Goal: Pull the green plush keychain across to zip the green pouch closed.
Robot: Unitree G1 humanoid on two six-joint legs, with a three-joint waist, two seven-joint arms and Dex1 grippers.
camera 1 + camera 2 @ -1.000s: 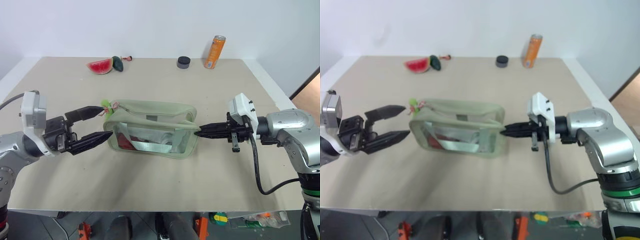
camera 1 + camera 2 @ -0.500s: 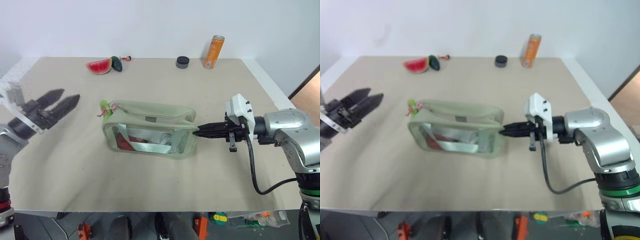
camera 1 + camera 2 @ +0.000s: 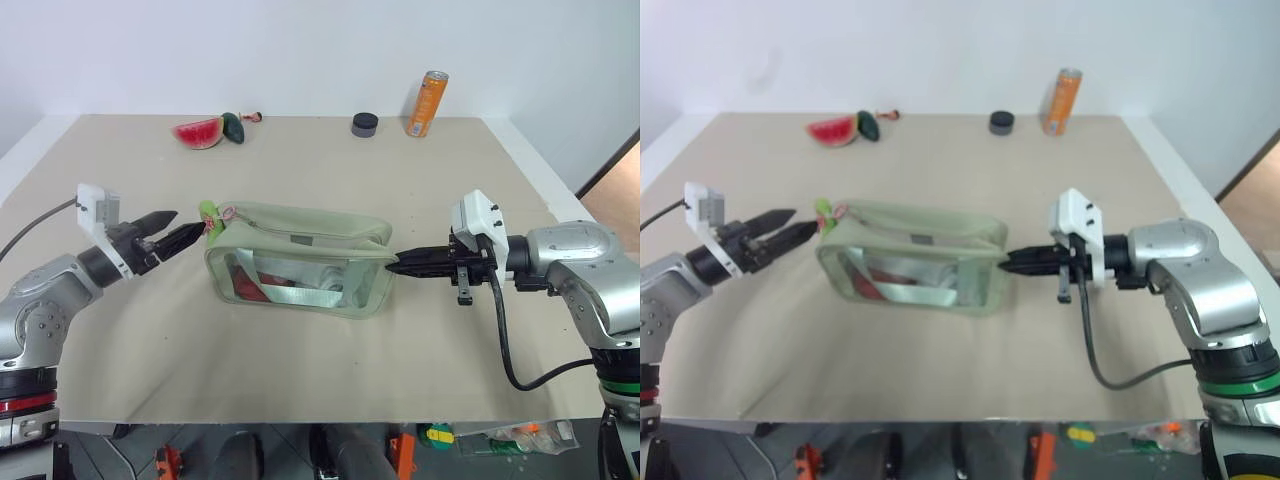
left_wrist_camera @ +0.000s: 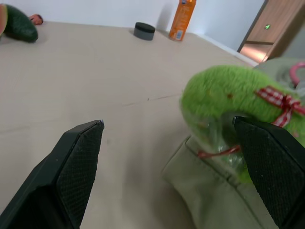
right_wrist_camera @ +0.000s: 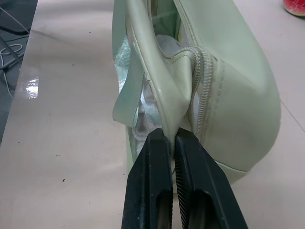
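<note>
1. Green plush keychain [image 4: 224, 107] sits at the left end of the green pouch [image 3: 300, 262], right at the tips of my left gripper [image 3: 183, 232]. Jaws are spread wide, nothing gripped yet; in the wrist view one finger [image 4: 269, 164] is beside the plush, the other finger [image 4: 78, 162] is out over bare table.
2. Right gripper [image 5: 170, 142] is clenched on the pouch's right end, pinching the fabric edge beside the zipper; reads as the anchor hand.
3. Pouch lies mid-table [image 3: 450, 370], strap across its clear front panel, zipper along the top looks open, so zipping is not started.
4. Far edge: watermelon slice [image 3: 200, 132] with a dark green avocado toy [image 3: 235, 127], a small black cap [image 3: 366, 123], an orange can [image 3: 427, 104]. Slice and toy touch, the others well apart, no obstruction.
5. Risks, my read:
 - the plush is off-centre between the jaws, so closing now may clip only fuzz or the pink-red cord and slip off;
 - grabbing pouch fabric along with the charm would jam the slider;
 - plush squashes, so the grip may creep during the pull;
 - if the right pinch lets go, the whole pouch drags instead of zipping.
</note>
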